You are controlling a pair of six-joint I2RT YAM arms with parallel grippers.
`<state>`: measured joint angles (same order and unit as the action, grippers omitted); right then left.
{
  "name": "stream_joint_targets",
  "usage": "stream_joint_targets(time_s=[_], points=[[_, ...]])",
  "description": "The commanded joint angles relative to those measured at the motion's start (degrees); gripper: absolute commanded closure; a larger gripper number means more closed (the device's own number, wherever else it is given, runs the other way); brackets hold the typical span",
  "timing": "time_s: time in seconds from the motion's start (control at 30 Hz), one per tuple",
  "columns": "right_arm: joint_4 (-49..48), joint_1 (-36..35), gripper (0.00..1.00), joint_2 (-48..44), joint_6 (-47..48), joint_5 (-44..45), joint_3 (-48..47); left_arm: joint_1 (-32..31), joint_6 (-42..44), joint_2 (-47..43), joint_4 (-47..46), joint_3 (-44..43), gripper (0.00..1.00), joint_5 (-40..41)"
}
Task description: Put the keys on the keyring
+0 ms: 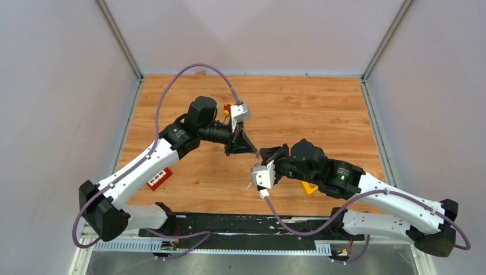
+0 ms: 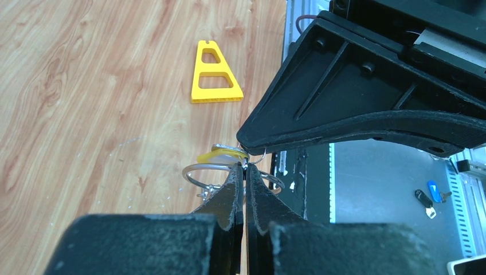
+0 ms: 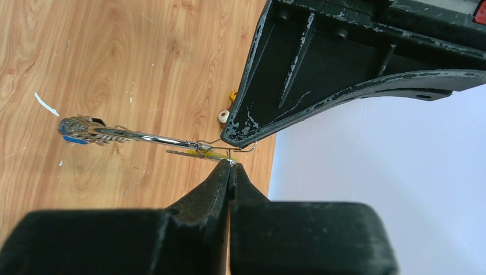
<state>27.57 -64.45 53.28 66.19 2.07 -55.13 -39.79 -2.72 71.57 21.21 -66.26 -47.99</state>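
Note:
My two grippers meet tip to tip above the middle of the table. My left gripper (image 2: 245,167) is shut on the keyring (image 2: 202,170), a thin silver ring held high above the wood. In the right wrist view the keyring (image 3: 143,138) shows edge-on, with a bunch of keys (image 3: 80,129) at its far end, one with a blue tag. My right gripper (image 3: 230,164) is shut on the thin wire loop of the yellow-tagged key (image 3: 209,153), which lies against the ring. That key also shows in the left wrist view (image 2: 220,154). The top view shows both grippers, left (image 1: 245,148) and right (image 1: 262,156).
A yellow plastic triangle (image 2: 215,74) lies on the wood near the right arm (image 1: 309,188). A red block (image 1: 159,179) lies by the left arm. A toy car (image 1: 228,109) sits behind the left wrist. Small black and blue items (image 2: 431,196) lie beyond the table's near edge.

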Motion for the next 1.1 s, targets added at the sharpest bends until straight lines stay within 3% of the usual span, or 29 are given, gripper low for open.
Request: stream_joint_targets(time_s=[0.0, 0.7, 1.07], points=[[-2.4, -0.8, 1.0, 0.3, -0.5, -0.7, -0.6, 0.0, -0.9, 0.0, -3.1, -0.5, 1.0, -2.1], [-3.8, -0.8, 1.0, 0.5, -0.5, 1.2, -0.3, -0.1, -1.0, -1.0, -3.9, 0.3, 1.0, -4.9], [-3.5, -0.8, 1.0, -0.3, -0.4, 1.0, -0.1, -0.1, -0.9, -1.0, -3.4, 0.1, 1.0, -1.2]])
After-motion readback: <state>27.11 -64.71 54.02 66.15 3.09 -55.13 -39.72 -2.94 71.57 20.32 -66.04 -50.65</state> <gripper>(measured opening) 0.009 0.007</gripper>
